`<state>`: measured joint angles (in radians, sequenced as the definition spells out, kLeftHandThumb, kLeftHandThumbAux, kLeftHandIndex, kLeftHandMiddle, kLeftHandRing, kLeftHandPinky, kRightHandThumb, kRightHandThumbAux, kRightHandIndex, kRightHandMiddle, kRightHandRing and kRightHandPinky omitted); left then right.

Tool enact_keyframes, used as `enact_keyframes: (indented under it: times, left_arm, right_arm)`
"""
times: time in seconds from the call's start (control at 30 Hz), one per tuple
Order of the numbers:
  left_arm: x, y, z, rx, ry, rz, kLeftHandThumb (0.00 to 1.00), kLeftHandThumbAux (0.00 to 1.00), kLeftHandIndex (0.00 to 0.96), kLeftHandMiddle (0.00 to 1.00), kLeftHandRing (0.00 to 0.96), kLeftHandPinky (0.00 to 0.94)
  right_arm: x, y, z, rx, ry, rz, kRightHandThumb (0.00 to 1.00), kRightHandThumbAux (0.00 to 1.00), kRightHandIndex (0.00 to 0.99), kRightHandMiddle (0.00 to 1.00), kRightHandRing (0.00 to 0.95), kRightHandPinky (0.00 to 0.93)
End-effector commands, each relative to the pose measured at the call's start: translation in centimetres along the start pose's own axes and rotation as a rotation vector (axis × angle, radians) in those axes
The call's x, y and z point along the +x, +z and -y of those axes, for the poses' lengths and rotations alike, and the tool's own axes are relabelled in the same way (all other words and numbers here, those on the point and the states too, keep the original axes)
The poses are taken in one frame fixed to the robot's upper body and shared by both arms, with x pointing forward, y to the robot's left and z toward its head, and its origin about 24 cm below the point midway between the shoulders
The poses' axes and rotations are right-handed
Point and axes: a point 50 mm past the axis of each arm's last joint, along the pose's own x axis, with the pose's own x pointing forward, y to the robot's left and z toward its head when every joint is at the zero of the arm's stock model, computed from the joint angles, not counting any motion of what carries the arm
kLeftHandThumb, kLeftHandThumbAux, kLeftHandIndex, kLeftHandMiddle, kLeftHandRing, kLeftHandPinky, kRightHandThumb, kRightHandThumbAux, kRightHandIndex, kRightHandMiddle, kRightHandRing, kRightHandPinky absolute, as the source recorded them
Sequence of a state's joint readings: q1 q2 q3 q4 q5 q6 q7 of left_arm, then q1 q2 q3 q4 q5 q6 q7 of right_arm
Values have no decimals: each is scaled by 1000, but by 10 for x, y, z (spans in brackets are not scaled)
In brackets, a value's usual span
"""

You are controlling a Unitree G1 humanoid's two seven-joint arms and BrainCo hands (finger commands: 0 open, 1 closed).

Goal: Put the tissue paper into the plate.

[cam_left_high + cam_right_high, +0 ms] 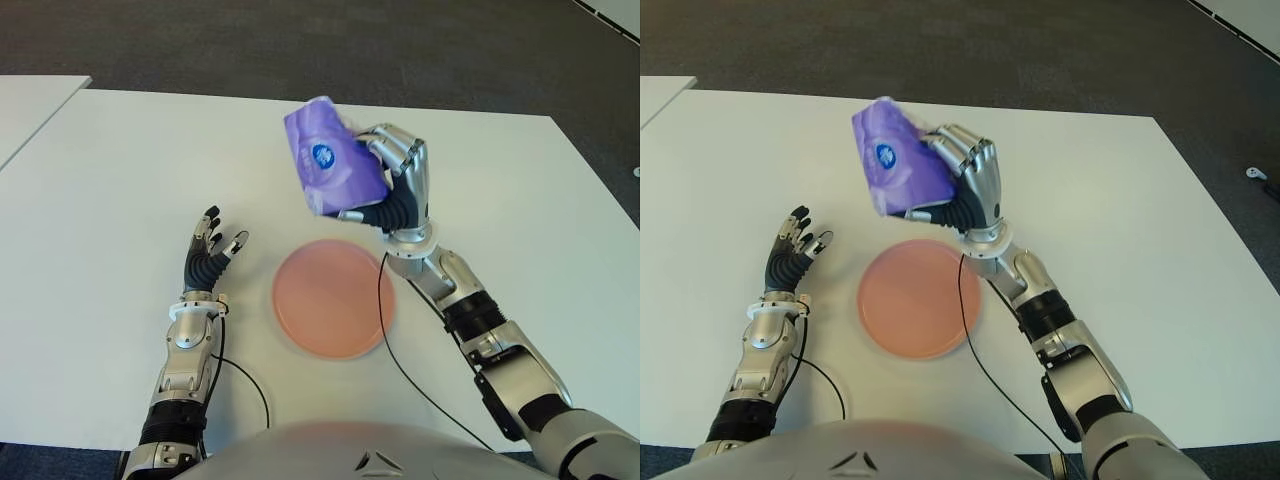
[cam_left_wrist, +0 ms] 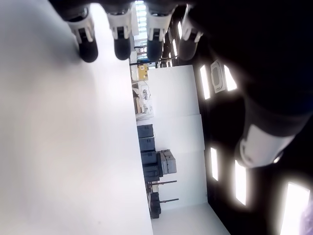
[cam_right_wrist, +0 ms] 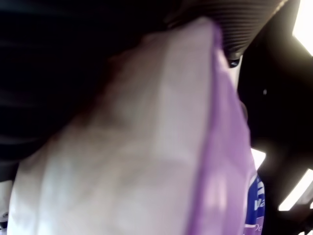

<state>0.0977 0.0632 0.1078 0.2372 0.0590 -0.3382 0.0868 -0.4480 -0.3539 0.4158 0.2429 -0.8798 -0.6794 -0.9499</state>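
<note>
Closest below: grey torso shell [image 1: 330,450], both forearms reaching out over white table [image 1: 120,180]. Pink plate [image 1: 333,297] flat on the tabletop between the arms, nothing in it. Right hand [image 1: 395,185] raised beyond the plate's far rim, fingers wrapped round purple tissue paper pack [image 1: 330,160], pack tilted and clear of the surface. Left hand [image 1: 208,252] just left of the plate, fingers spread, holding nothing. Dark carpet [image 1: 300,40] past the far edge; second white tabletop [image 1: 30,105] at far left
</note>
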Motion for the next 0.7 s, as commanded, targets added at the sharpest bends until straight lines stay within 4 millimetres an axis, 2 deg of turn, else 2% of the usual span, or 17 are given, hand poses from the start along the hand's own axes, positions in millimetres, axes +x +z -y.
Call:
enact_keyframes:
  times: [0.03, 0.43, 0.57, 0.7]
  left_arm:
    - [-1, -1, 1, 6, 3, -6, 0, 604, 0, 0, 0, 0]
    - [-1, -1, 2, 6, -8, -10, 0, 595, 0, 0, 0, 0]
    - [-1, -1, 2, 11, -4, -13, 0, 597, 0, 0, 0, 0]
    - [-1, -1, 1, 12, -1, -13, 0, 600, 0, 0, 0, 0]
  right_arm:
    - [-22, 2, 0, 0, 224, 17, 856, 677, 403, 537, 854, 846]
    - [-44, -6, -19, 9, 582, 25, 855, 677, 400, 541, 846, 844]
    - [-67, -6, -25, 32, 732, -12, 855, 677, 398, 539, 840, 843]
    - [-80, -6, -25, 45, 783, -37, 854, 678, 397, 538, 836, 841]
